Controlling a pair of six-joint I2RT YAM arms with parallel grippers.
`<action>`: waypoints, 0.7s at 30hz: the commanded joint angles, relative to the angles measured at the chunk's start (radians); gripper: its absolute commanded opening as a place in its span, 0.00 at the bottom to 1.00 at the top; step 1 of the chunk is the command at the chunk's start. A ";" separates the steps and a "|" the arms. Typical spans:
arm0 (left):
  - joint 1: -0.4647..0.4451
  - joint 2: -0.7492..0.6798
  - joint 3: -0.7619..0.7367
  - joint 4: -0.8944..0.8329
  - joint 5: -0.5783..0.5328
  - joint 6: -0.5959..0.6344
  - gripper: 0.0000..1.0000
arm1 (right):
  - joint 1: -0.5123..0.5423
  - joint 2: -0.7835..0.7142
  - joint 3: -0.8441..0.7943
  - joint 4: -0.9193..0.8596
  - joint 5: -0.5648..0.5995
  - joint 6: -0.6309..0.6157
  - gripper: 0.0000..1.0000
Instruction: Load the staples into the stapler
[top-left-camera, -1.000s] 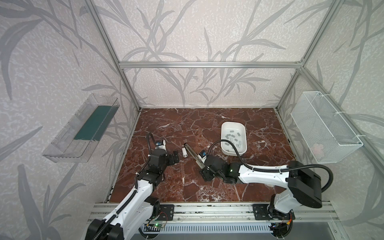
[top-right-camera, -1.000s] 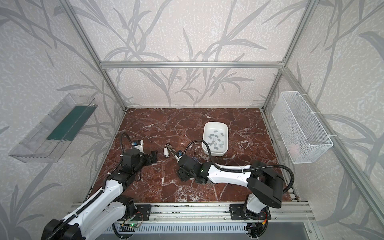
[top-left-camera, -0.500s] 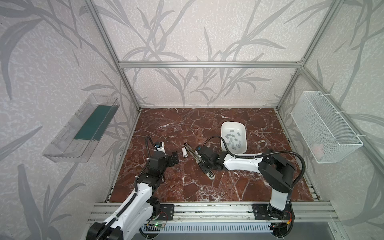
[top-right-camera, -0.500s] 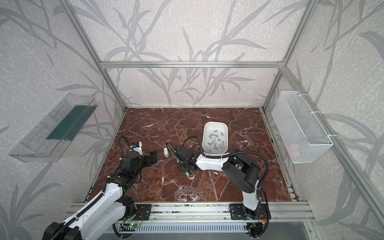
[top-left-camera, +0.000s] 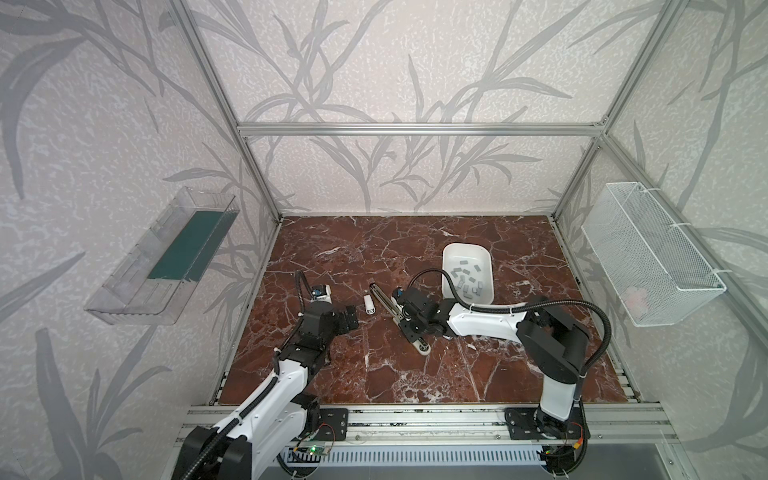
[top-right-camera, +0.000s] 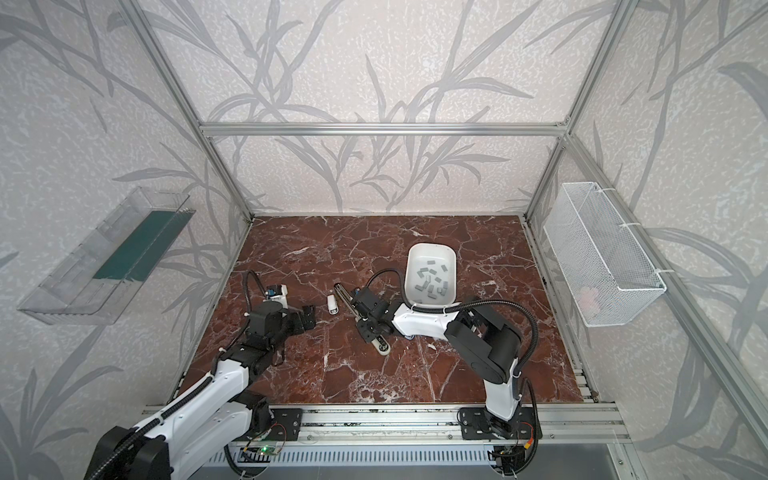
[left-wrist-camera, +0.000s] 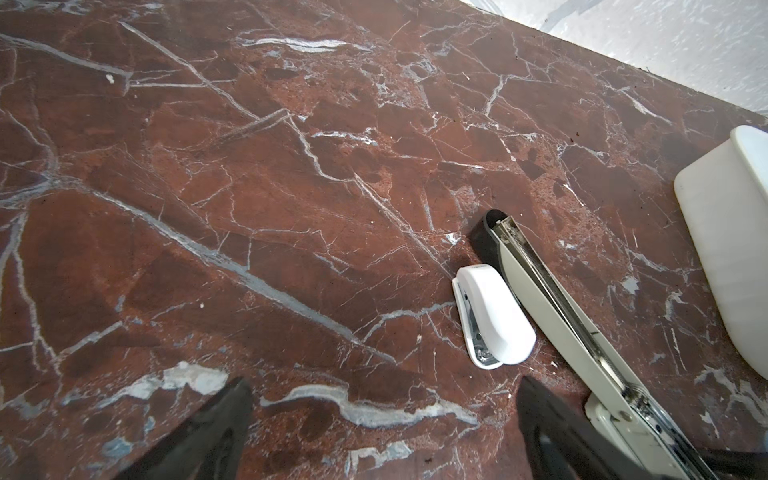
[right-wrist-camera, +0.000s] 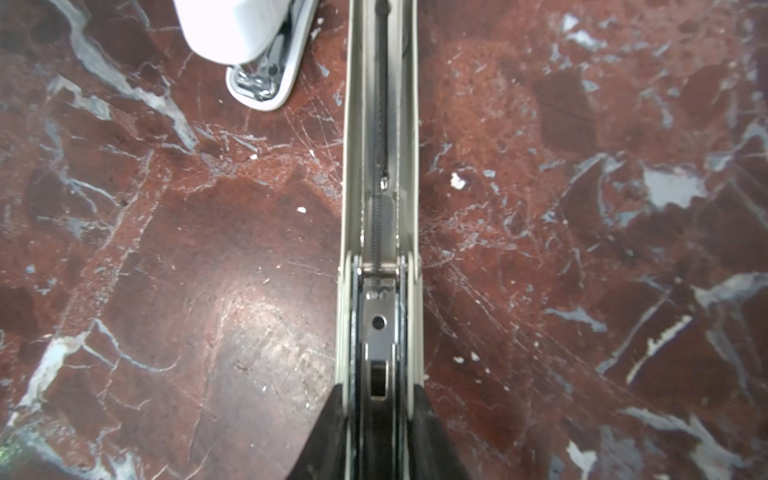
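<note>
– Staples (top-left-camera: 467, 280), position?
– Loose grey strips scattered inside the white tray (top-left-camera: 465, 246), right rear of the marble table (top-left-camera: 415, 374). All lie flat on the tray floor, some overlapping. Both top views agree.
– Long stapler (top-left-camera: 381, 296)?
– Folded open flat on the marble, just left of the tray and apart from it. It runs on a diagonal, far end to the left, near end to the right. Spring rail (right-wrist-camera: 381, 124) faces up in the right wrist view.
– Right gripper (right-wrist-camera: 380, 415)?
– Down on the long stapler near its hinge. Black fingers (right-wrist-camera: 328, 436) pressed against both long sides: pinching it.
– Left gripper (left-wrist-camera: 384, 382)?
– Fingers spread wide over bare marble, holding nothing. It sits left of the staplers, well apart from the tray.
– Anything else on the table?
– Small white stapler (left-wrist-camera: 494, 320), closed, lying just beside the long stapler's far end on its left. Cannot tell whether the two touch. The left gripper is near it, not in contact.
</note>
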 joint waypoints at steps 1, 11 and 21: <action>0.007 0.003 0.023 0.020 -0.006 -0.023 0.99 | -0.008 -0.002 -0.012 -0.071 0.076 -0.013 0.21; 0.007 0.004 0.021 0.024 -0.004 -0.022 0.99 | -0.034 -0.065 -0.097 -0.070 0.130 0.003 0.16; 0.007 0.006 0.021 0.026 -0.004 -0.022 0.99 | -0.034 -0.075 -0.080 -0.081 0.137 0.011 0.32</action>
